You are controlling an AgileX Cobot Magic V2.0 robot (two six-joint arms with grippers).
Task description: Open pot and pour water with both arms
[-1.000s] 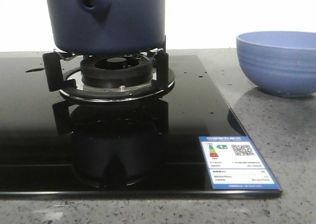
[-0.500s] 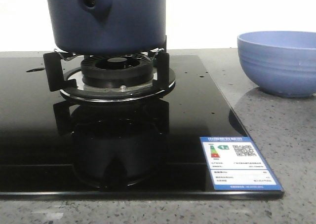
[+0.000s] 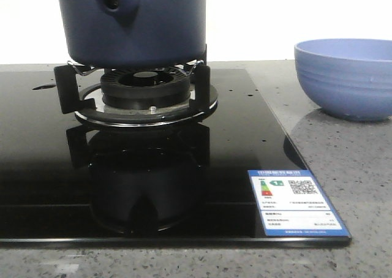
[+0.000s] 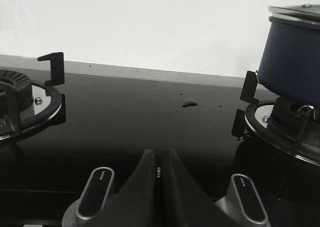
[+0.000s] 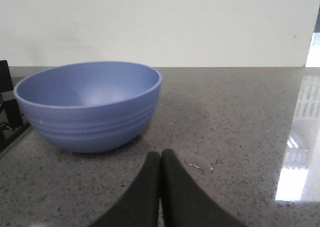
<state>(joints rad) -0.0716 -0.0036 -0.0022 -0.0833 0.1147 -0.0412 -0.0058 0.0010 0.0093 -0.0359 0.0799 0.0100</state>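
Note:
The dark navy-blue pot stands on the gas burner's black supports, its stubby side protrusion with a round hole facing the camera. In the left wrist view the pot has a metal lid rim on top. My left gripper is shut and empty, low over the black glass hob near its knobs, well apart from the pot. My right gripper is shut and empty above the grey counter, just in front of the light-blue ribbed bowl. Neither gripper shows in the front view.
The light-blue bowl sits on the speckled grey counter to the right of the hob. A second burner lies on the hob's left. Two silver knobs flank the left fingers. An energy label sticks to the hob's front right corner.

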